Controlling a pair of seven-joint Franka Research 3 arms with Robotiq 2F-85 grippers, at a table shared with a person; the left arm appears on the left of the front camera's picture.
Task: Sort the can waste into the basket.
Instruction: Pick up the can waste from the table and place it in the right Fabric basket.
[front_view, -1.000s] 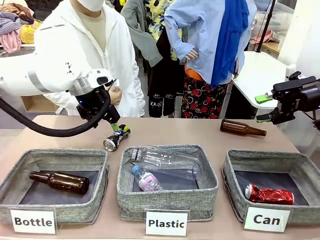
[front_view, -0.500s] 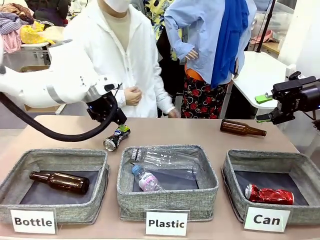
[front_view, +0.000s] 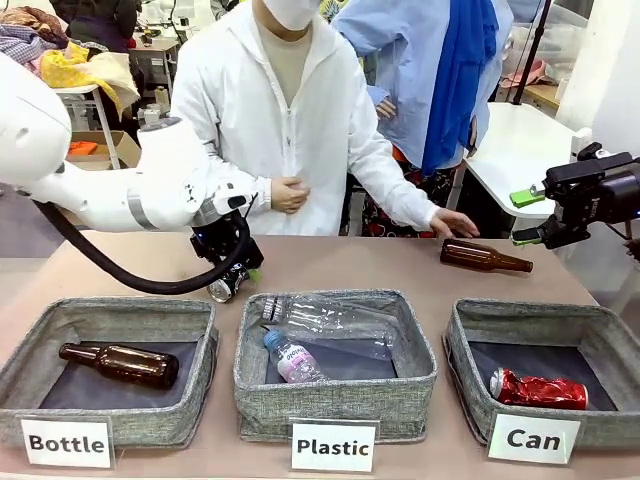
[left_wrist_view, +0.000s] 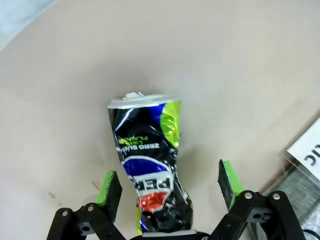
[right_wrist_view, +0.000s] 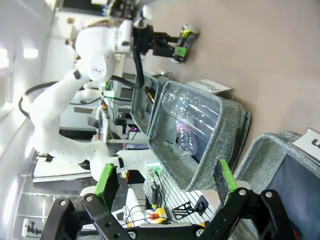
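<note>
- The black-and-blue can (left_wrist_view: 147, 165) lies on the table between the pads of the left gripper (left_wrist_view: 168, 182), which stand wide apart at 9 and 3 o'clock, clear of it.
- The crushed red can (front_view: 538, 389) lies in the basket (front_view: 600, 325), at 4 o'clock from the first can.
- The right gripper (front_view: 527, 217) hangs open at 2 o'clock.

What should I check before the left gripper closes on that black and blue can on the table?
1. Left gripper open: ok, its pads stand apart.
2. Can between the pads: ok, its near end lies between them, with a gap on each side.
3. Can lying on the table: ok.
4. Room in the Can basket: ok, there is bare lining beside the crushed red can.
5. Right gripper out of the way: ok, open, off by the table's right edge.
6. Person's hand clear of the can: ok, it is by the brown bottle, though near the way to the basket.
</note>
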